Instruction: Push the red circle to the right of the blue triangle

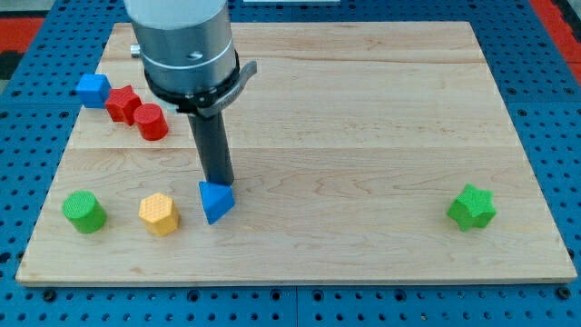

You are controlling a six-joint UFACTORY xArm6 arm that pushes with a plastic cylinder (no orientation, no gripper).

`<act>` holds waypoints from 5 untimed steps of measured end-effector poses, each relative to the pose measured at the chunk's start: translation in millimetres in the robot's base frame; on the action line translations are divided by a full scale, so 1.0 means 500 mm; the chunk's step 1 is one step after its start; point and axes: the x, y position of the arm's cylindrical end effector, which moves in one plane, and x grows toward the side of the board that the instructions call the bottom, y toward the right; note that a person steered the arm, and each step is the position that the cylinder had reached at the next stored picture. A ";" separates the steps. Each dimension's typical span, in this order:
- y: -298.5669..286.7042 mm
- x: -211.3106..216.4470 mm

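The red circle [152,122], a short red cylinder, stands at the view's upper left of the wooden board [363,136]. The blue triangle [216,201] lies lower, toward the view's bottom left. My tip [219,181] is at the blue triangle's upper edge, touching it or nearly so. The tip is below and to the right of the red circle, well apart from it.
A red block [122,103] of irregular shape touches the red circle's upper left, with a blue cube [93,90] beside it. A green cylinder [83,212] and a yellow hexagon [159,213] sit left of the blue triangle. A green star [472,208] is at the right.
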 end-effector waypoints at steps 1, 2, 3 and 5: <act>0.007 0.029; 0.001 -0.031; -0.108 -0.085; -0.338 -0.183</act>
